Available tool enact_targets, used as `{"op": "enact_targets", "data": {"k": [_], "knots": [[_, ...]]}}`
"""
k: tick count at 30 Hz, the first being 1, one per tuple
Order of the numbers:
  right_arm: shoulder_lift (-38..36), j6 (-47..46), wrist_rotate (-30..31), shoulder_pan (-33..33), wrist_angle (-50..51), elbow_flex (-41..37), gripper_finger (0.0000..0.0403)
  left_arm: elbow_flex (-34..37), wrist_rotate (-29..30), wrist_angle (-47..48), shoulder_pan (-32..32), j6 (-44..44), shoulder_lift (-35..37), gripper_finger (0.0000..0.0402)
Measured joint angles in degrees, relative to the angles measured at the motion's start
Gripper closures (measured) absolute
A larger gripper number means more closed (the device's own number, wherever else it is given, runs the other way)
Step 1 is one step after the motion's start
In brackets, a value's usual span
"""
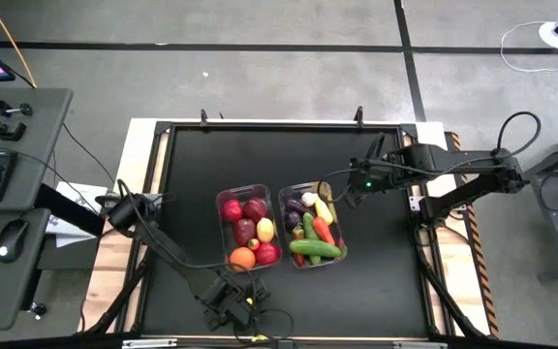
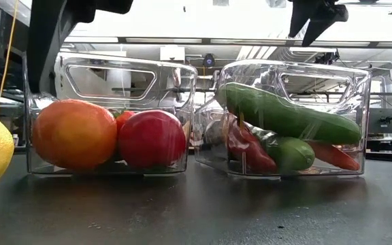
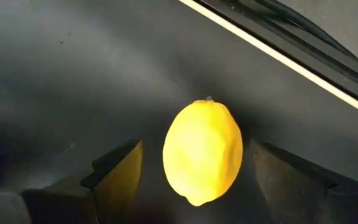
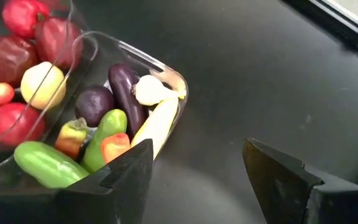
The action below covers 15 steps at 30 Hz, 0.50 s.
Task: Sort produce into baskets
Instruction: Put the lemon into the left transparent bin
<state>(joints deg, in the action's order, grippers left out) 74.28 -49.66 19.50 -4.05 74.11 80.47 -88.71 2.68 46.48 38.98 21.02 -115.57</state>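
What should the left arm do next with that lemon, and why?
Probably lower and close the left gripper: its fingers are open on either side of the lemon, which lies on the table, outside the fruit basket.

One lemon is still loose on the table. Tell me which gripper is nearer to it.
Left. The left gripper brackets the lemon, fingers open either side. The right gripper hovers by the vegetable basket.

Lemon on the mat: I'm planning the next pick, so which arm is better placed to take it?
Left. Its tool is open with the lemon between its fingers, near the table's front edge. The right tool hangs open beside the vegetable bin, far from it.
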Motion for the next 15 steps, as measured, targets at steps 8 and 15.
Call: {"op": "enact_targets", "data": {"k": [8,15], "knots": [[0.00,-1.54,-0.06,0.00,0.00,0.00,0.0162,-0.02,-0.97,-0.26,-0.64,0.26,-2.93,0.0115],[0.02,-1.98,-0.13,0.00,-0.02,0.00,0.0162,0.02,-0.62,0.43,-0.17,0.11,-5.78,0.0115]]}}
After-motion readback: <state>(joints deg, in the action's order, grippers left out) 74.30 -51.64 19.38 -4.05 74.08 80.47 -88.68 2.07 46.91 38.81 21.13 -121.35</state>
